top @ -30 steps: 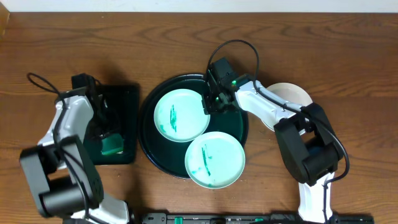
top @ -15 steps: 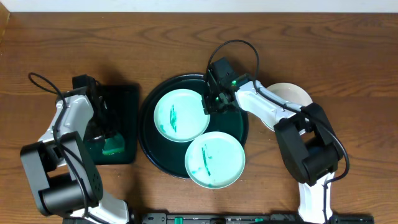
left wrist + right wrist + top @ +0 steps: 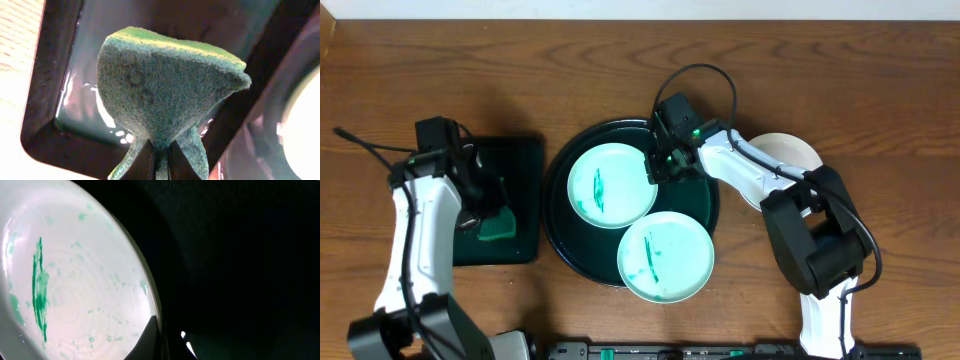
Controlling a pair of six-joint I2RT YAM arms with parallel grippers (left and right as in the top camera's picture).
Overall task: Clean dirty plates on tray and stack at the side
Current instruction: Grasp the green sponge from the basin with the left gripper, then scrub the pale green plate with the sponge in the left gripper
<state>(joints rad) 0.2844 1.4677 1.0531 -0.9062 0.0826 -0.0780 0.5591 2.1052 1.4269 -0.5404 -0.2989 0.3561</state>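
Note:
The round black tray [image 3: 558,228] holds two pale turquoise plates with green smears. My right gripper [image 3: 658,168] is shut on the right rim of the upper plate [image 3: 605,185]. In the right wrist view one finger [image 3: 149,337] lies on that plate's [image 3: 75,275] inner rim. The lower plate [image 3: 665,257] overhangs the tray's front edge. A white plate [image 3: 796,152] lies on the table at the right, partly behind my right arm. My left gripper [image 3: 492,218] is shut on a green sponge [image 3: 165,95] and holds it above the rectangular tray.
The small rectangular black tray [image 3: 525,160] sits left of the round tray, and its wet bottom [image 3: 80,110] shows under the sponge. Bare wooden table lies behind and at the far left.
My left arm has swung and lifted the green sponge off the rectangular tray's bottom. My right gripper and both turquoise plates have not moved.

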